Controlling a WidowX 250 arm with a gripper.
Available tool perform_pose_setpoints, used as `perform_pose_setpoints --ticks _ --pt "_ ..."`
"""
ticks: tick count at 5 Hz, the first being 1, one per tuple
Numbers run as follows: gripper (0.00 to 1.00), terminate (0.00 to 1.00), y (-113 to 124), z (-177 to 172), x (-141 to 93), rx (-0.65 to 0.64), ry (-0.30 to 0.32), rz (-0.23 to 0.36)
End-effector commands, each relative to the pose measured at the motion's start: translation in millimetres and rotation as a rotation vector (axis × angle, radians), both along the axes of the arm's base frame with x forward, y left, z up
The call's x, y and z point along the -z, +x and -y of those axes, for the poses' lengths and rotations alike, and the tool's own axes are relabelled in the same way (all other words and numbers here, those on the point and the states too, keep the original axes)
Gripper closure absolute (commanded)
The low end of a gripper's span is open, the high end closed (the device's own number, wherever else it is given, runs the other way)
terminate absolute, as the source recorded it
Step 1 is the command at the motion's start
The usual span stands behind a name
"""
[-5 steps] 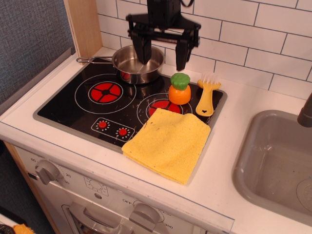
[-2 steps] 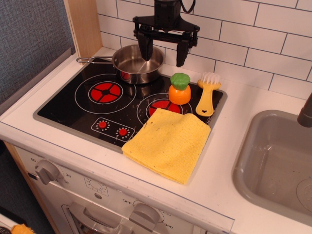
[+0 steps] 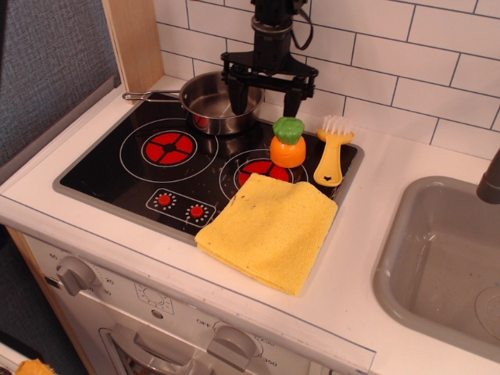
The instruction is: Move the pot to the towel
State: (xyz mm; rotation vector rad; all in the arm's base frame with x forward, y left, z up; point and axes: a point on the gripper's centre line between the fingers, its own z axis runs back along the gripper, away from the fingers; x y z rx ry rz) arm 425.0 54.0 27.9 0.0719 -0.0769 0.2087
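Altogether one pot (image 3: 217, 101), one towel (image 3: 269, 229), one gripper (image 3: 266, 100) spread wide over the pot's rim

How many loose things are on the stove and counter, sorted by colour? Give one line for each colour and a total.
Silver: 1, the pot
Yellow: 2, the towel and the brush
Orange with green top: 1, the toy carrot
Total: 4
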Motion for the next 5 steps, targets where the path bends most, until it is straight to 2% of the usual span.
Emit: perform_pose_setpoints --ticks 1,3,4,5 --pt "1.00 0.00 6 -14 -14 -0.006 -0.010 0.048" --pt "1.00 0.00 0 -14 -26 0.001 -0.013 0.073" --pt "1.00 0.00 -5 -14 -21 0.002 -0.009 0.055" --pt "1.00 0.00 -13 -20 -35 -0.001 0.005 0.059"
